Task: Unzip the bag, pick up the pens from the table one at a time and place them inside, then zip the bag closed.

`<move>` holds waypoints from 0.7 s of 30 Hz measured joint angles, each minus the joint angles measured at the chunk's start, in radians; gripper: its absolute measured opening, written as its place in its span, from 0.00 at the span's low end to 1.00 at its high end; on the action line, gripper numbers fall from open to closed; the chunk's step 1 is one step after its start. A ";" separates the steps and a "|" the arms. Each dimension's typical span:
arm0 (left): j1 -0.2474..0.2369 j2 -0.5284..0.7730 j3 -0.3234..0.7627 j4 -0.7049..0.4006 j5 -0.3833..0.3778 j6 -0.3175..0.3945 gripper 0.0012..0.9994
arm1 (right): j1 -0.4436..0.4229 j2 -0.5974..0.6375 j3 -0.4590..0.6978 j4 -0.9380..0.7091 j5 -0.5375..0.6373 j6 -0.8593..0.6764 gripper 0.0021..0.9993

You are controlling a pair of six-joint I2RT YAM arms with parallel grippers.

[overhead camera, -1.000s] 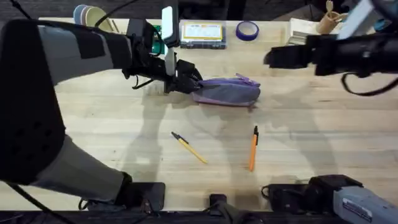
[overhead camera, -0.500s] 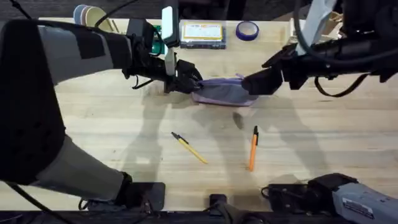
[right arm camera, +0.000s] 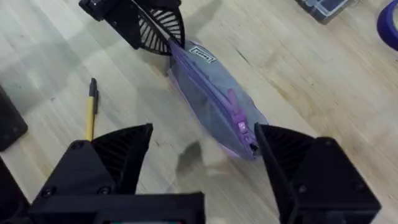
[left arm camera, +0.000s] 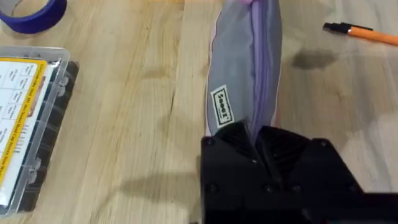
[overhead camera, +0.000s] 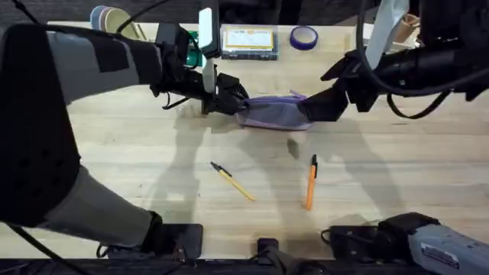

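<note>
The lilac and grey bag (overhead camera: pixel 276 113) lies zipped on the table (overhead camera: pixel 153 160), beyond its middle. My left gripper (overhead camera: pixel 231 100) is shut on the bag's left end, and the left wrist view shows its fingers (left arm camera: pixel 258 146) clamped on the bag (left arm camera: pixel 245 68). My right gripper (overhead camera: pixel 315 107) hovers open over the bag's right end. In the right wrist view its fingers (right arm camera: pixel 118 155) straddle the bag (right arm camera: pixel 208 93) near the purple pull tab (right arm camera: pixel 239 121). The yellow pen (overhead camera: pixel 231 182) and the orange pen (overhead camera: pixel 311 182) lie on the table nearer the bases.
A clear box with yellow contents (overhead camera: pixel 248 42), a blue tape roll (overhead camera: pixel 303 36) and stacked bowls (overhead camera: pixel 111 19) line the far edge. Wooden items (overhead camera: pixel 401 27) stand at the far right. Open tabletop lies around both pens.
My right arm swung in from the far right and brought its open gripper to the bag's right end. The left gripper, the bag and both pens stayed put.
</note>
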 joint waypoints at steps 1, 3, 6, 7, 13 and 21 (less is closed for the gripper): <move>0.000 0.000 0.000 0.000 0.000 0.000 0.04 | 0.000 0.000 0.000 0.000 0.000 0.000 1.00; 0.000 0.000 0.000 0.000 0.000 0.000 0.04 | 0.000 0.000 0.000 0.001 0.000 0.000 1.00; 0.000 0.000 0.000 0.000 0.000 0.000 0.04 | 0.000 0.000 0.000 0.001 0.000 0.000 1.00; 0.000 0.000 0.000 0.000 0.000 0.000 0.04 | 0.000 0.000 0.000 0.001 0.000 0.000 1.00; 0.000 0.000 0.000 0.000 0.000 0.000 0.04 | 0.000 0.001 0.000 0.000 0.049 -0.002 1.00; 0.000 0.000 0.000 0.000 0.000 0.000 0.04 | 0.000 0.069 0.000 0.001 0.099 -0.005 1.00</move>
